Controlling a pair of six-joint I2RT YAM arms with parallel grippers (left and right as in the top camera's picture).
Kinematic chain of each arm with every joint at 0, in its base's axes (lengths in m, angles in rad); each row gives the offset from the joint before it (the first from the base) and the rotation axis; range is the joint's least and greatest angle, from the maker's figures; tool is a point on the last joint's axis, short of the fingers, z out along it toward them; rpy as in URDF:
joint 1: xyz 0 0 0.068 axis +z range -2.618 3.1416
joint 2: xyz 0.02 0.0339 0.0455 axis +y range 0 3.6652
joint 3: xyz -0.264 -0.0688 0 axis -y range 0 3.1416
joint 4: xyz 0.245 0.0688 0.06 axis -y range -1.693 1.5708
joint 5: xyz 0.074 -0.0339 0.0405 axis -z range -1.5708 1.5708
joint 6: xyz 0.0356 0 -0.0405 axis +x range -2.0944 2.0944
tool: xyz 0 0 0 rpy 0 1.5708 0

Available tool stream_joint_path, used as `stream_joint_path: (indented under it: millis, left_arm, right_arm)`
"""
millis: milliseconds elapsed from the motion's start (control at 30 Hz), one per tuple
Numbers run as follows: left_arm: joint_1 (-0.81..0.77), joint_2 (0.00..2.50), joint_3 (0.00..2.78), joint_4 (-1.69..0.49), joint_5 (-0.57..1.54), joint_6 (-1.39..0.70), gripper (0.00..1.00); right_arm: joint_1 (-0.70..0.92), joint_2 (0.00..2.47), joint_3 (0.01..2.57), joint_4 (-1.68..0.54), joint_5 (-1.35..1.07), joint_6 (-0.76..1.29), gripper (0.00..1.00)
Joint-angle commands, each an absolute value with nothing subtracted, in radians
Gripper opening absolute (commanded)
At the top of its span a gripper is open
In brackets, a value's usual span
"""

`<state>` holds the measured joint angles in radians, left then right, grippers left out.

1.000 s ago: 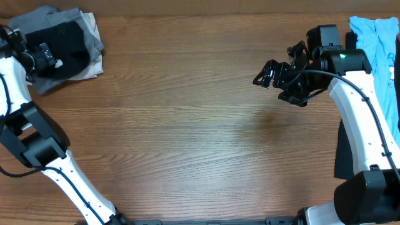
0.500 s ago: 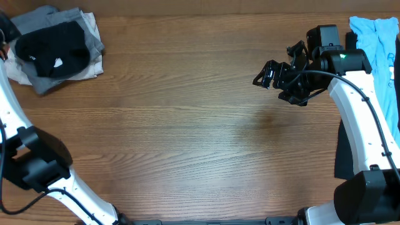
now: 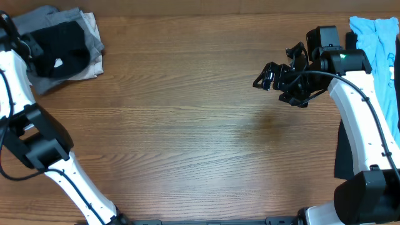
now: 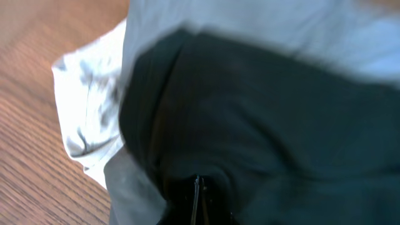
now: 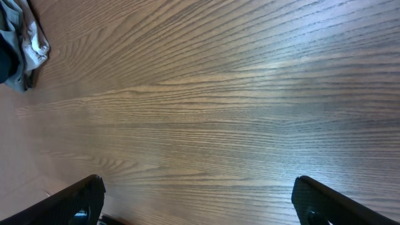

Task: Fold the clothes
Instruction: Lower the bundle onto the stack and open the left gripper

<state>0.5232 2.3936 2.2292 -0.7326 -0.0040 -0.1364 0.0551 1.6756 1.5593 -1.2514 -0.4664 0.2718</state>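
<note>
black fabric of the t-shirt fills the space right in front of the left gripper. its jaws are shut just above that cloth, with nothing held. the t-shirt lies bunched on top of a grey piece and a white piece. the white piece pokes out from under the black cloth beside the gripper, onto bare wood. all three make one heap on the wooden table.

the right gripper hovers over bare wood, well apart from that heap, which sits far ahead of it across the table. its jaws stand wide apart with nothing between them. a light-blue shirt lies behind this gripper, beside its arm. a dark garment lies further back along the same arm.
</note>
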Motion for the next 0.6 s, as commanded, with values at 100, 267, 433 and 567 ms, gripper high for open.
stream_joint_path:
  millis: [100, 267, 433, 567]
  left_arm:
    - [0.537, 2.461, 2.229, -0.746, -0.088, -0.086, 0.04]
    - [0.538, 2.435, 2.23, -0.765, -0.111, -0.087, 0.04]
    - [0.53, 2.339, 2.236, -0.756, -0.111, -0.118, 0.04]
    - [0.515, 2.247, 2.236, -0.739, -0.078, -0.209, 0.04]
  right_arm:
    - [0.059, 1.679, 1.562, -1.247, -0.453, 0.261, 1.0]
    - [0.059, 1.679, 1.562, -1.252, -0.453, 0.261, 1.0]
    - [0.059, 1.679, 1.562, -1.255, -0.453, 0.26, 1.0]
    - [0.059, 1.679, 1.562, -1.253, -0.453, 0.26, 1.0]
